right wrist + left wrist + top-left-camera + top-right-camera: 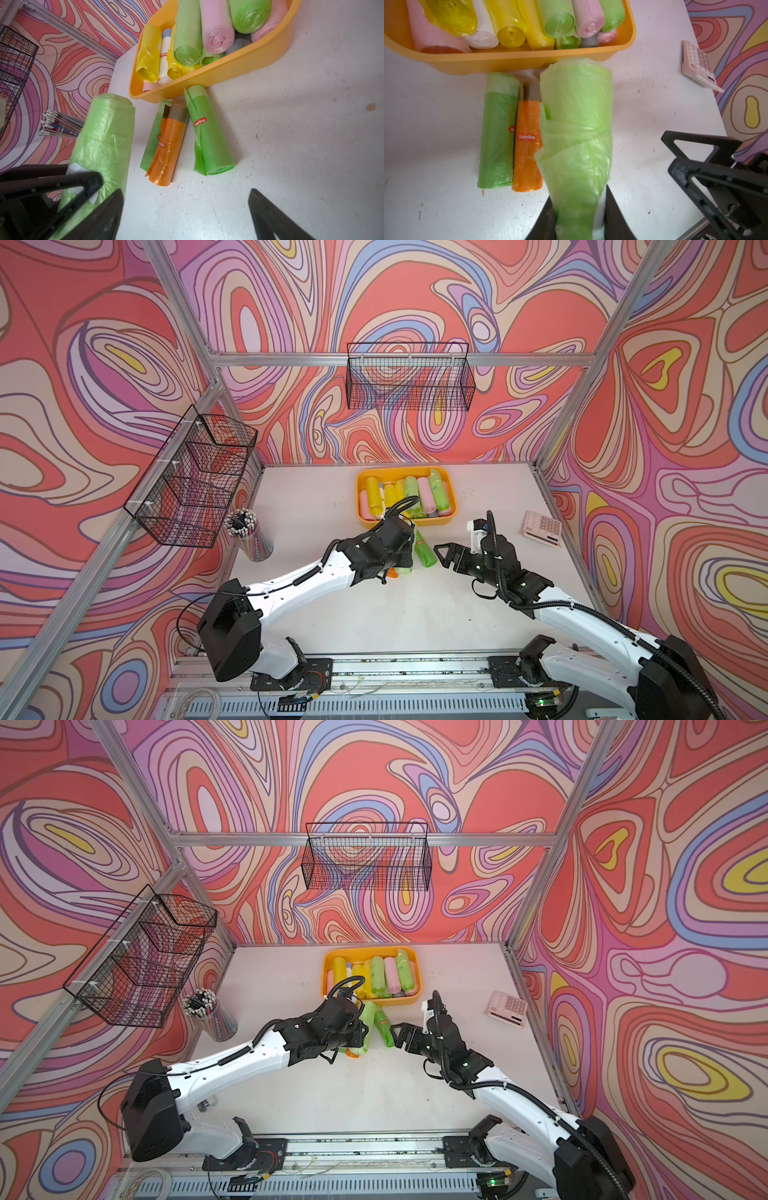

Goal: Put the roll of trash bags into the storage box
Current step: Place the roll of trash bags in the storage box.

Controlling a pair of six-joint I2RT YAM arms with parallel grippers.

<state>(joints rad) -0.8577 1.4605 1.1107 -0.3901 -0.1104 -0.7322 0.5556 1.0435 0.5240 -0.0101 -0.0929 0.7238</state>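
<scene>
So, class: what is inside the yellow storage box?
Trash-bag rolls fill the storage box: yellow, green, pink, white. A grey roll peeks from beneath; whatever lies under them is covered.

Robot lab test cell: aluminium frame [291, 359], swirl-patterned backdrop walls [415, 290], white table [395, 614], arm-mounting rail [415, 670].

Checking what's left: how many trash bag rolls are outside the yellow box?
4: a light green roll in the left claw; on the table beside the storage box, a green roll, an orange roll against it, and another green roll.

White table [374, 614]: storage box [432, 523], three loose rolls [168, 145], pencil cup [251, 539], calculator [542, 528].
</scene>
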